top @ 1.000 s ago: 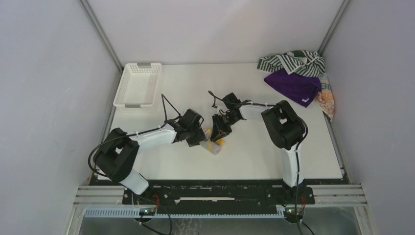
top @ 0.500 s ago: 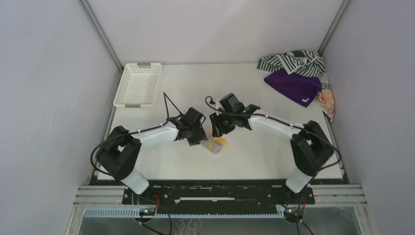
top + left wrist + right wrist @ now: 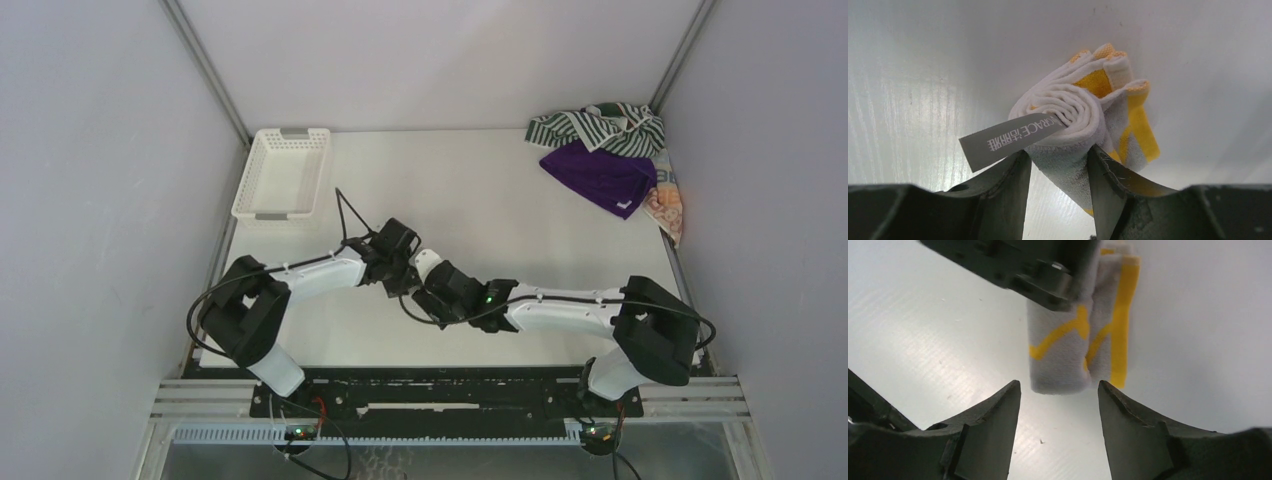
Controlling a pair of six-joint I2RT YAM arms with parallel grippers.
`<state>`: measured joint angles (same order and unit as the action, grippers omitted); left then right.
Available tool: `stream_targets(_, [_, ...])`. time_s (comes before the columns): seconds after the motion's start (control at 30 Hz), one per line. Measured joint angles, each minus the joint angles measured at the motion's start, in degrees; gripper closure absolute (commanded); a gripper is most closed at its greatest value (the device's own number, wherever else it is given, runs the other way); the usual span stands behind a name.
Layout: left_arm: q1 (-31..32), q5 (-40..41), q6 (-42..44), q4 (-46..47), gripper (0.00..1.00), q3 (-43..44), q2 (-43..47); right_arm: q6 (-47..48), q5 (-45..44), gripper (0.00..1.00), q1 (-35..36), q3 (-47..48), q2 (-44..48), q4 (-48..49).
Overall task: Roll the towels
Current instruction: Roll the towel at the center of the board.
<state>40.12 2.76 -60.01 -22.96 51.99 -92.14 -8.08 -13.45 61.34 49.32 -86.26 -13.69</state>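
Rolled yellow towel (image 3: 1078, 115) at mid-bench (image 3: 520, 215), toward the near edge. Left jaws are clamped across the roll. Right jaws stand apart just off its free end, touching nothing. Striped towel (image 3: 598, 125), purple towel (image 3: 600, 176) and patterned towel (image 3: 668, 206) lie heaped in the far right corner.

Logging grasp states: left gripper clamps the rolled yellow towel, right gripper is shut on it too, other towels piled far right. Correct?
No: the right gripper is open, its jaws spread at the roll's end without clamping it; the right wrist view shows this. The left gripper does clamp the rolled yellow towel, and the other towels lie piled far right.
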Motion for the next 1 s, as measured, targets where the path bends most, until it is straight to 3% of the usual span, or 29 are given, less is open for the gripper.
stream_targets(0.2, [0.0,-0.2,-0.3,0.2,0.51,0.0,-0.1,4.6,-7.7,0.40,7.1,-1.2,0.0,8.2])
stream_targets(0.57, [0.0,-1.6,-0.9,1.0,0.51,0.0,-0.5,9.5,-14.3,0.46,9.4,-3.4,-5.8,12.9])
stream_targets(0.73, [0.0,-1.9,-1.1,1.2,0.49,0.0,-0.6,9.4,-17.7,0.60,10.1,-1.9,-9.0,10.8])
stream_targets(0.9, [0.0,-2.5,-2.0,1.3,0.44,0.0,-0.8,7.3,-19.3,0.88,10.0,-0.7,-9.4,7.7])
stream_targets(1.0, [-0.3,-3.2,-2.6,1.4,0.40,-0.1,-0.8,5.1,-18.5,0.96,8.8,-0.2,-9.3,6.2])
